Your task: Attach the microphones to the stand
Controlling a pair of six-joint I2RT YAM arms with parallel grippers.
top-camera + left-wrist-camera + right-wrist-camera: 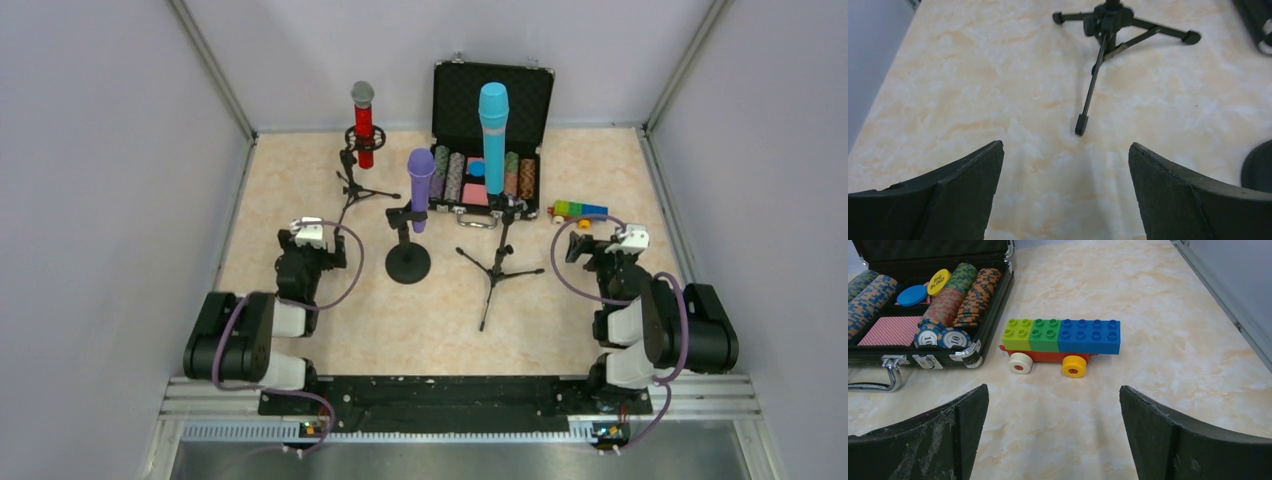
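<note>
Three microphones stand upright in stands in the top view. The glittery red microphone (pixel 363 122) sits in a small tripod stand (pixel 351 188) at the back left. The purple microphone (pixel 420 188) sits in a round-base stand (pixel 408 262) in the middle. The turquoise microphone (pixel 493 135) sits in a taller tripod stand (pixel 497 266) on the right. My left gripper (pixel 298 228) is open and empty, near the left tripod's feet (pixel 1108 30). My right gripper (pixel 578 245) is open and empty, low over the table at the right.
An open black case (pixel 492 100) of poker chips stands at the back; its chips show in the right wrist view (pixel 943 305). A toy brick car (pixel 1062 342) lies beside it, also in the top view (pixel 579 211). Grey walls enclose the table.
</note>
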